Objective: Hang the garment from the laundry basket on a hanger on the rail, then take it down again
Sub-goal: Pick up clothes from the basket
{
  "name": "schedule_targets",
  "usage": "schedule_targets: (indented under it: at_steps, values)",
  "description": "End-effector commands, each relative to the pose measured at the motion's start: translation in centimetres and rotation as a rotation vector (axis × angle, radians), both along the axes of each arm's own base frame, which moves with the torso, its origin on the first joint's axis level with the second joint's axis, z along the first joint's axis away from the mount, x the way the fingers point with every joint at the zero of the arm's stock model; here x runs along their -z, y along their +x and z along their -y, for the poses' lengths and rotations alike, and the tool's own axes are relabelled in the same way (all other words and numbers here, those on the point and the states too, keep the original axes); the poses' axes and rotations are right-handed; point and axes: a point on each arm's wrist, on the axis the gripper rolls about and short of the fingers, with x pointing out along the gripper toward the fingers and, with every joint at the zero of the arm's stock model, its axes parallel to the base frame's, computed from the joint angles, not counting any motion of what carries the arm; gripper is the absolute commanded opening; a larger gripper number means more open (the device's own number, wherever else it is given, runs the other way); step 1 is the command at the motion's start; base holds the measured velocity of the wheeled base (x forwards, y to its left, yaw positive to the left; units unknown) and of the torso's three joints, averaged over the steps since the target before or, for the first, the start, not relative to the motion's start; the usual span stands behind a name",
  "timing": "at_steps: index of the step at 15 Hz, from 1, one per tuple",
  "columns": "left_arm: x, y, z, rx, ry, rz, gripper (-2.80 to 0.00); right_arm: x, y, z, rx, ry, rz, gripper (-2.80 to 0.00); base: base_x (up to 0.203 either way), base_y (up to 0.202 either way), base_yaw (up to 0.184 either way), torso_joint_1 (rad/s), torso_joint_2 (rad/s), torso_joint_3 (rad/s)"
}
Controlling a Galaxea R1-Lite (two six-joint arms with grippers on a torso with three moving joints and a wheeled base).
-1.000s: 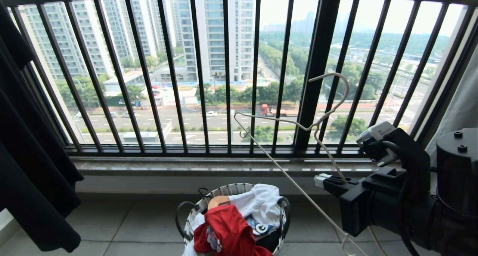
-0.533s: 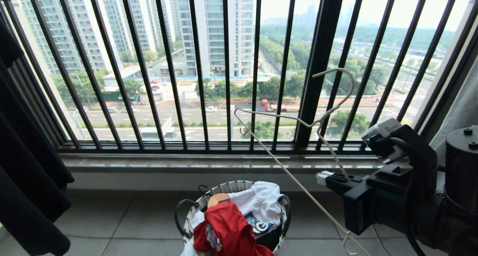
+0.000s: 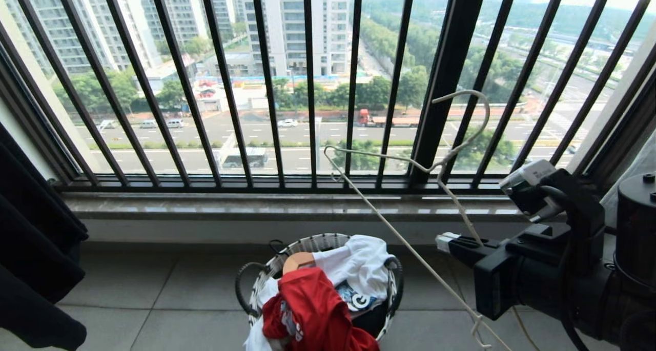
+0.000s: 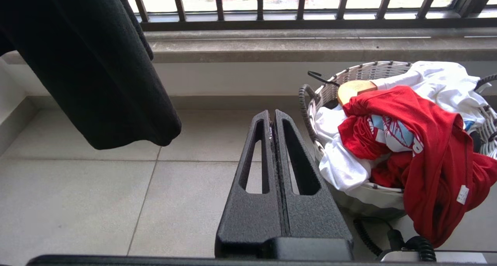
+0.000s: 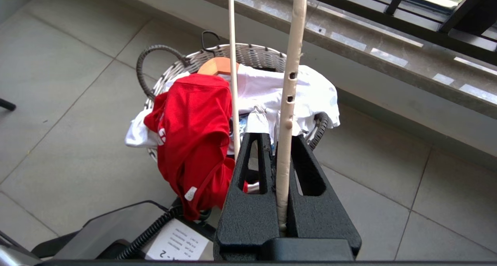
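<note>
Right gripper [image 3: 445,240], clamped on the hanger [image 3: 410,164] above the floor, as the view has tilted down toward the basket [image 3: 307,244], where the garment [image 3: 312,310] drapes the rim, unhung.

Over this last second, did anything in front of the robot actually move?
Only the robot's own view tipped downward: the window bars fill more of the top and the basket sits slightly higher. Nothing was taken hold of or let go. The right gripper stays shut on the hanger, the red shirt still drapes over the basket rim, and the left gripper stays shut and empty.
</note>
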Motion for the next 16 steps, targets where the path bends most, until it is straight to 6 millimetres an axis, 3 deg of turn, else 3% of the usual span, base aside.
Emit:
schedule_targets:
  at_steps: [1,16]
  values:
    - [0.01,0.00,0.00,-0.001,0.001,-0.001,-2.80,-0.10,-0.07,0.05,-0.001,0.000,0.007,-2.80,0.000,0.000,0.000,0.006,0.01,-0.198]
    - [0.01,0.01,0.00,-0.001,0.000,-0.001,-2.80,-0.14,-0.18,0.16,-0.009,-0.014,0.018,-2.80,0.000,0.000,0.000,0.004,0.00,-0.198]
